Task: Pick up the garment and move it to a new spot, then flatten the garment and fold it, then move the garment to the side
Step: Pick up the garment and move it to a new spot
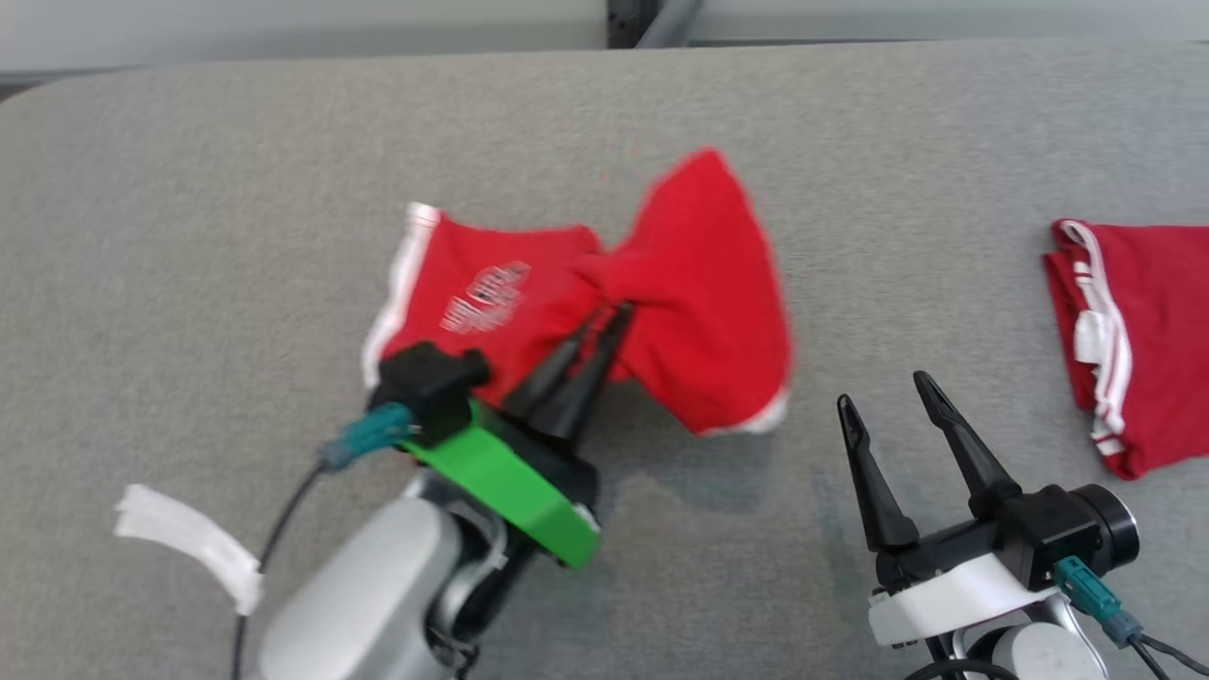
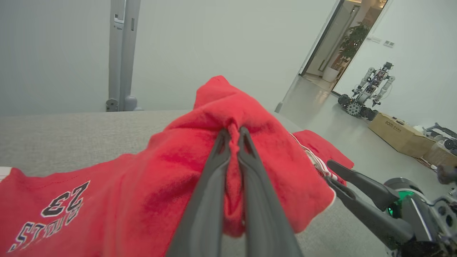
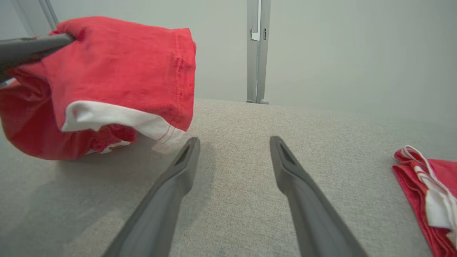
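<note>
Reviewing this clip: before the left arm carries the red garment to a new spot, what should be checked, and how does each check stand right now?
1. Grip: ok. The left gripper is shut on the garment, pinching a bunched fold near its middle.
2. Lift-off from the grey surface: cannot tell. The side near the right gripper hangs raised; the printed end sits low.
3. Free arm: ok. The right gripper is open, empty and apart from the cloth.
4. Obstacle: ok. The folded red garment lies apart at the right.
5. Landing spot: ok. Bare surface lies between the two garments.
</note>
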Robot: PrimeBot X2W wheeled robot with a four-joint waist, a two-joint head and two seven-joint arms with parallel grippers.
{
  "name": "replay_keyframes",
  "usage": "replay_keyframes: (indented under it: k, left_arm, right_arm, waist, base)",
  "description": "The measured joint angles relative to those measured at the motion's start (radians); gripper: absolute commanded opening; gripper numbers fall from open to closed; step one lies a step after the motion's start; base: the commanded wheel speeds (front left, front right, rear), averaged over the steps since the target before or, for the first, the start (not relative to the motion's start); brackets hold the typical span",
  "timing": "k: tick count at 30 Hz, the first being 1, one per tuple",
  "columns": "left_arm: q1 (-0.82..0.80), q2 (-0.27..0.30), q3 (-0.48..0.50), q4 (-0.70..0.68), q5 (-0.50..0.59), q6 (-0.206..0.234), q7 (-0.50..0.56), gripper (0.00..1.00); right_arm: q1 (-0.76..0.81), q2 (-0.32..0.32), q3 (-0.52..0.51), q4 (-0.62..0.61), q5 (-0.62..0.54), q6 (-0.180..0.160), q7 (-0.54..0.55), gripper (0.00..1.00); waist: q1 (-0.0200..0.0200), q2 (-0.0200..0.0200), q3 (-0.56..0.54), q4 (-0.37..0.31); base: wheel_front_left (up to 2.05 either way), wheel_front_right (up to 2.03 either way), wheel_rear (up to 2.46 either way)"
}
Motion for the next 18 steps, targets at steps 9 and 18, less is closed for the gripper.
replay_keyframes:
  k: [9,18]
  left_arm:
    - [0.022,-0.123,-0.078,0.218,0.015,0.080,0.052,0.00]
    - [-0.042,-0.188,-0.064,0.625,0.034,0.093,-0.051,0.64]
  right_arm:
    - [0.003,0.021,0.007,0.015,0.009,0.000,0.000,1.00]
    - [0.025,0.031,0.028,0.036,0.018,0.000,0.000,1.00]
  waist:
    - [0.0000,0.0000,-0.035,-0.135]
    - [0.0000,0.0000,-0.054,-0.223]
  base:
    - [0.00,0.00,0.00]
    - [0.00,0.00,0.00]
